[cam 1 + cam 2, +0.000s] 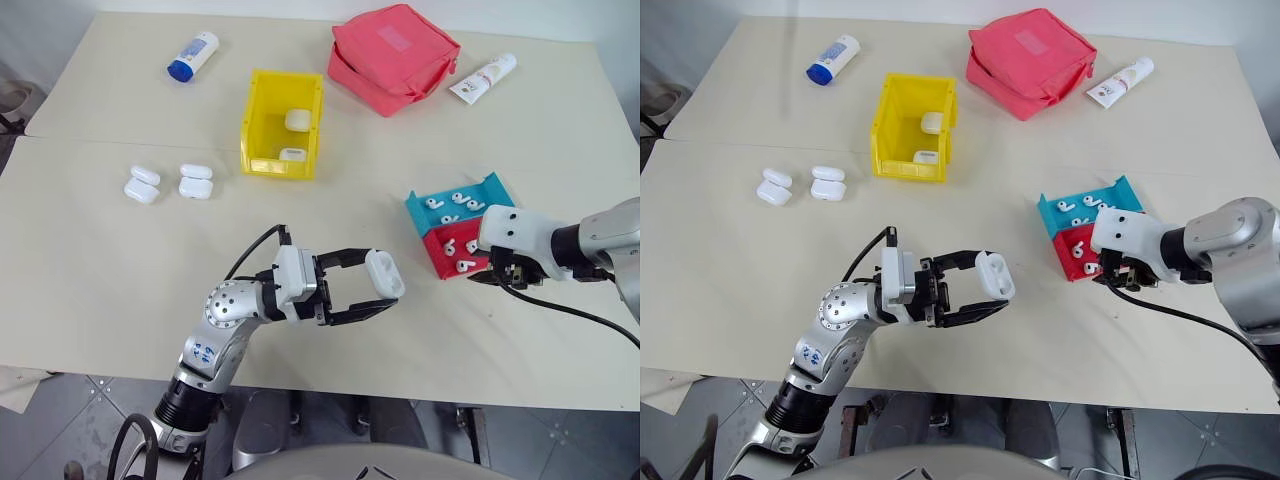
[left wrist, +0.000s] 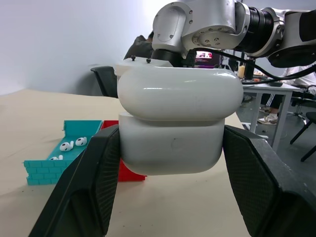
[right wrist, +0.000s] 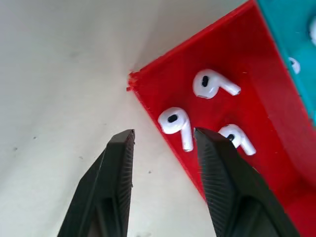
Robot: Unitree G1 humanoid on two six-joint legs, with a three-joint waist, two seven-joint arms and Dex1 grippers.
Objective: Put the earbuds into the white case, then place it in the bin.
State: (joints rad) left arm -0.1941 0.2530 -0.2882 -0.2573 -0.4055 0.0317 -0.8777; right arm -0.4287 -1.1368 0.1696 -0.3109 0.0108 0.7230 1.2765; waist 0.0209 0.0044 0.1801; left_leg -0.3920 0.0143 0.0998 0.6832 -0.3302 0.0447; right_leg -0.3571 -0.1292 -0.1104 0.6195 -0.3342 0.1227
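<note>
The left hand (image 1: 385, 287) pinches the white case (image 1: 385, 273); the spread right hand (image 3: 165, 140) hovers beside the earbuds (image 3: 177, 126).

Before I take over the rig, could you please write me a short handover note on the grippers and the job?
Left gripper: shut on a white case, lid ajar, held above the table.
Right gripper: open, empty, over the red tray's edge, beside an earbud.
Bin: two cases already inside. Two more cases wait on the table.
Earbuds lie in the red tray and the teal tray.
Left: pick an earbud, load the held case, place it in the bin.
</note>
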